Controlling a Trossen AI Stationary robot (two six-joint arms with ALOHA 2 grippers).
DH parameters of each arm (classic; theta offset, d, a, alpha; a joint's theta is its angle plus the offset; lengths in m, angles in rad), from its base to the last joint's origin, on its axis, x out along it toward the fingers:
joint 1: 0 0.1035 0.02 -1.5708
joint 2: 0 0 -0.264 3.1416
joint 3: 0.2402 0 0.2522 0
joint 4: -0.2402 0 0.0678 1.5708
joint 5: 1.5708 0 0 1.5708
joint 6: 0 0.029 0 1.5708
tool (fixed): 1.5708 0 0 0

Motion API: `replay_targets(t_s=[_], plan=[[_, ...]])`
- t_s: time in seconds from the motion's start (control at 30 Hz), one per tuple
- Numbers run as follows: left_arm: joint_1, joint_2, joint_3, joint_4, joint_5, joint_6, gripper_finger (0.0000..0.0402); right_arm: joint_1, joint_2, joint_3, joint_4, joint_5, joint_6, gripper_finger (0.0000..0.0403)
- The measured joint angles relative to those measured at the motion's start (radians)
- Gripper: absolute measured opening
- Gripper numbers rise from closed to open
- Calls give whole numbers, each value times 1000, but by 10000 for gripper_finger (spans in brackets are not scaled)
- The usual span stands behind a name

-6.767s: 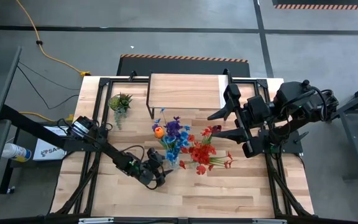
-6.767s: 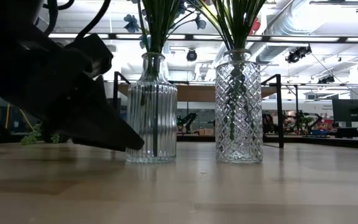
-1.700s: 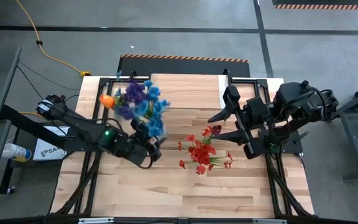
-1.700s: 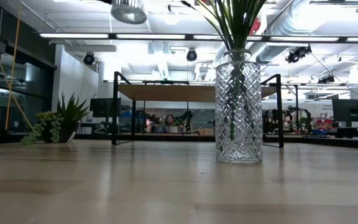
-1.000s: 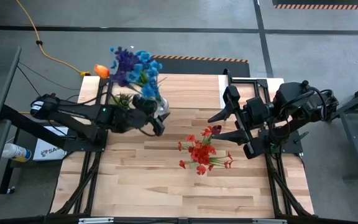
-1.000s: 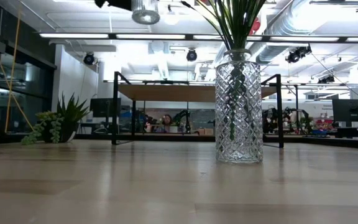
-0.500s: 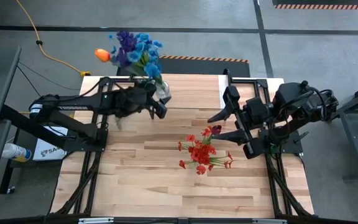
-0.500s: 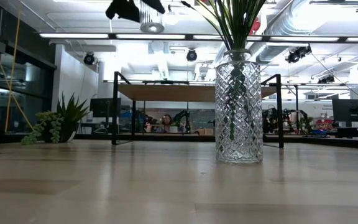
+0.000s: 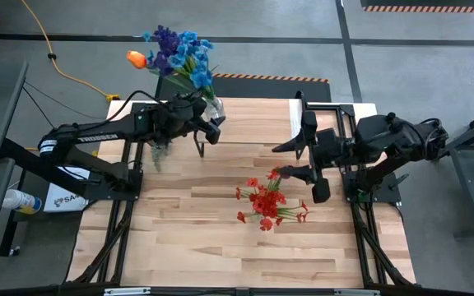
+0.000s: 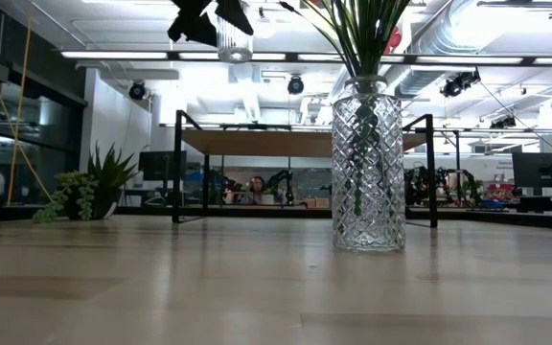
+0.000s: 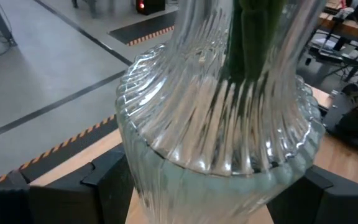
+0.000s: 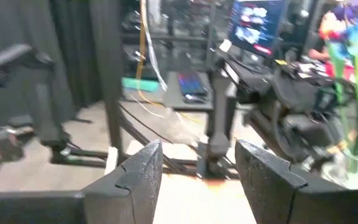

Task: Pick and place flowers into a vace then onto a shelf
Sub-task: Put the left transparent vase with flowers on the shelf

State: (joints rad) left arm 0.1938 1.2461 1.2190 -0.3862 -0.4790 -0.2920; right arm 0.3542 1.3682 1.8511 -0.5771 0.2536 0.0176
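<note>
My left gripper (image 9: 210,127) is shut on a ribbed glass vase (image 11: 216,130) holding the blue, purple and orange flowers (image 9: 175,53), high over the shelf's left end. Only the vase's base (image 10: 233,24) shows at the top of the low view. The shelf (image 9: 249,123) stands on dark legs at the table's far edge. A diamond-cut vase (image 10: 367,163) with red flowers (image 9: 266,201) rests on its base mid-table. My right gripper (image 9: 286,159) hovers open to the right of the red flowers, with nothing between its fingers (image 12: 138,180). My left gripper pinches the ribbed vase's wide lower body (image 11: 135,168) between its two fingers (image 11: 107,183), one on either side. The fingers come about level from the table's left. The vase is lifted clear of table and shelf and stays upright, stems rising out of its neck.
A small green potted plant (image 10: 94,187) stands at the table's far left, beside the shelf. The left arm (image 9: 97,136) stretches across the far left part of the table. Bare planks (image 9: 220,255) fill the near half.
My left gripper has carried the ribbed vase toward the table's far edge and slightly left, to the shelf's left end, keeping it lifted and upright. My right gripper has turned a little on its wrist without changing its opening.
</note>
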Motion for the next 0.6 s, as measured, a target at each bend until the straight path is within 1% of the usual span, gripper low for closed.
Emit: replay_targets(t_s=[0.2,0.27,0.37,0.47,0.6], plan=[[50,34,-2,15,31,20,317,0,0,0,-64,84,0,193],[64,54,-2,45,49,35,317,0,0,0,-76,89,0,193],[84,94,-1,45,50,36,317,0,0,0,-83,89,4,193],[109,137,-2,37,85,37,317,0,0,0,-99,85,7,193],[130,175,-2,54,94,37,317,0,0,0,-124,80,23,193]])
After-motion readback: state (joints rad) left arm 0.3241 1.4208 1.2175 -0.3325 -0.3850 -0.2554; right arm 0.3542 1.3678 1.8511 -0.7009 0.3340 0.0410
